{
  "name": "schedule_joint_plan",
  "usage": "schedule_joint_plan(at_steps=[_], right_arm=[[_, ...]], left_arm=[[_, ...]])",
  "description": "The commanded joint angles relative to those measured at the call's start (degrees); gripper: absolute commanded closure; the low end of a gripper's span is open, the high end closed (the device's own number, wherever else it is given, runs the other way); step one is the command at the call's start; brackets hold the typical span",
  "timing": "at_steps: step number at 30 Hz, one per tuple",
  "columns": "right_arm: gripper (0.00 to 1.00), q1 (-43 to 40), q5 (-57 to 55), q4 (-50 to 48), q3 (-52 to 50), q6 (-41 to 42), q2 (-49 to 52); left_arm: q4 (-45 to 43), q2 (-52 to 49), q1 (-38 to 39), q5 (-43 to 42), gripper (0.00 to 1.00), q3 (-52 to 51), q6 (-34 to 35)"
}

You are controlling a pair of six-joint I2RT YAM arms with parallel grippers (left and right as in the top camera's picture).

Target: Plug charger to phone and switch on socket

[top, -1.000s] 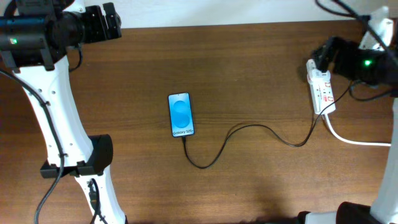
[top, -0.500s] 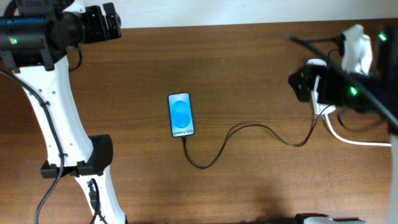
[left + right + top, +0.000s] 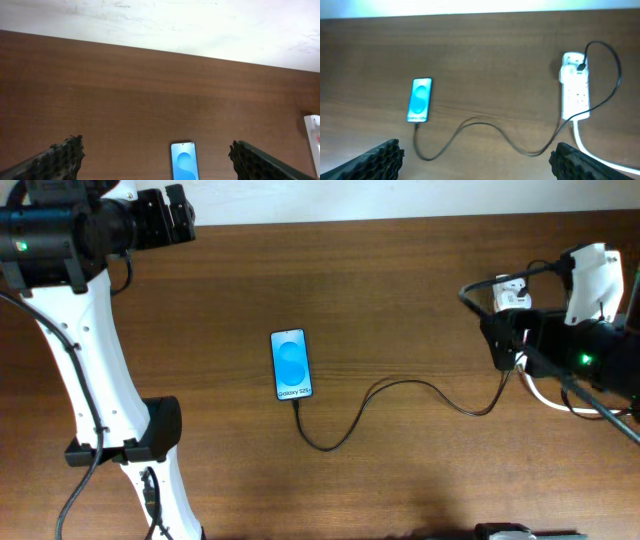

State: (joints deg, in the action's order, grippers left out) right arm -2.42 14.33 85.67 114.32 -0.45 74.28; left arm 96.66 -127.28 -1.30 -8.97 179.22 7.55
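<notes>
Right claw back off socket | it and left claw gape empty | socket half-hidden overhead, whole from right wrist

The phone lies flat on the brown table, blue screen lit. A thin black cable leaves its near end, seemingly plugged in though the picture is too soft to show the joint, and snakes to a white power strip far to the phone's right. A black plug sits in the strip's far end; a thick white cord leaves its near end. The right gripper is spread wide, its dark fingertips nearer the camera than the phone.
</notes>
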Motion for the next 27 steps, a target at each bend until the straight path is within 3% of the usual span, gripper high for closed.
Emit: schedule_joint_plan(at_steps=[1,4,8,13,20,27], right_arm=[[0.02,0.57,-4.98,-8.11,-8.83,-2.78,-6.82],[0.02,0.57,-6.75,-21.42,-23.19,-2.8,-14.97],[0.02,0.57,-7.56,-43.3,-51.28,-3.87,-32.13],[0.02,0.57,-7.54,-61.02,-72.26,-6.54,-47.21],[0.02,0.59,-7.23,-80.41,-94.79,-6.58,-63.8],[0.02,0.59,-6.93,-84.72,-104.32,-6.62,-73.11]], left_arm=[[0.02,0.28,0.0,-0.17,0.01,0.44,-0.07],[0.04,0.28,0.02,-0.17,0.01,0.44,-0.07],[0.04,0.28,0.02,-0.17,0.01,0.44,-0.07],[0.02,0.28,0.0,-0.17,0.01,0.44,-0.07],[0.04,0.28,0.02,-0.17,0.01,0.44,-0.07],[0.02,0.28,0.02,-0.17,0.01,0.44,-0.07]])
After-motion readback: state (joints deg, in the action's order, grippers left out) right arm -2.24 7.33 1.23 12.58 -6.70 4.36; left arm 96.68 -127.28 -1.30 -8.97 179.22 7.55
